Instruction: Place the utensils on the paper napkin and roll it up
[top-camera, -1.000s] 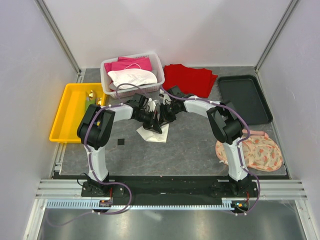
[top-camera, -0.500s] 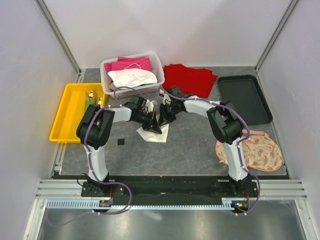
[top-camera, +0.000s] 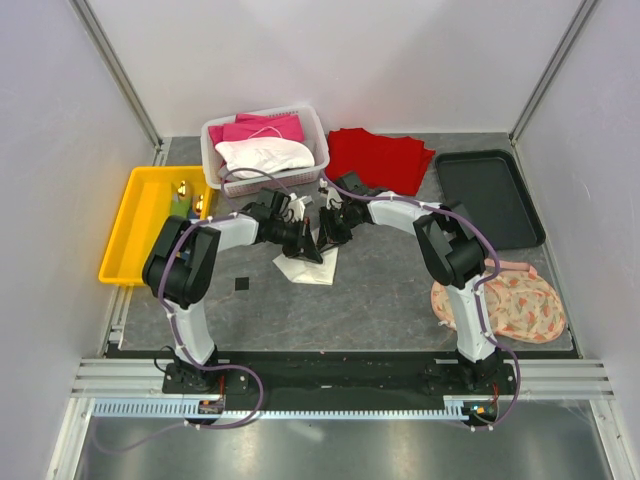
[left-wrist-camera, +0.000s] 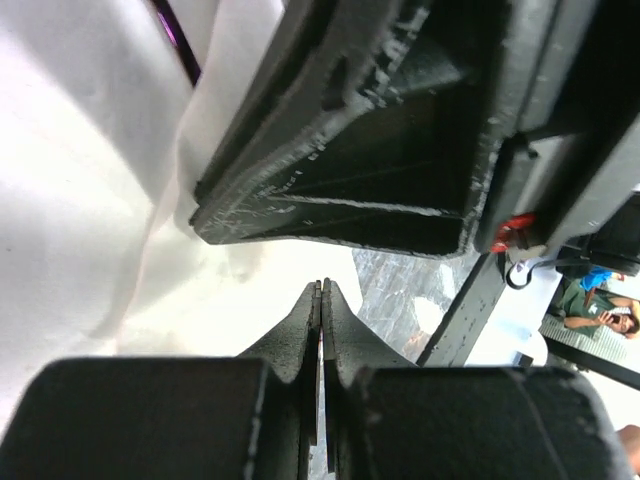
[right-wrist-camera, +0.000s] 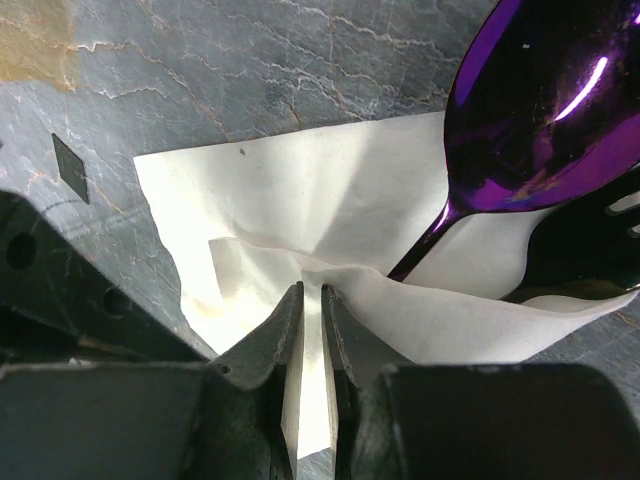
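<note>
The table (top-camera: 380, 290) is a grey stone-like surface with pale veins, closed in by plain white walls. Both arms are stretched forward and bent inward, so the left gripper (top-camera: 312, 256) and the right gripper (top-camera: 322, 240) meet near the middle of the table, tips pointing down at the paper napkin (top-camera: 318, 270).

The napkin is thin, off-white and creased, and it lies flat with one flap lifted. In the right wrist view the right gripper (right-wrist-camera: 312, 305) pinches this raised fold between its black fingers. The glossy purple spoon (right-wrist-camera: 545, 110) lies with its slim stem under the flap.

The left gripper's fingers (left-wrist-camera: 300, 320) are pressed together; whether any paper is between them, I cannot tell.

More utensils (top-camera: 190, 200) lie in the yellow plastic tray (top-camera: 130, 230) on the left.
</note>
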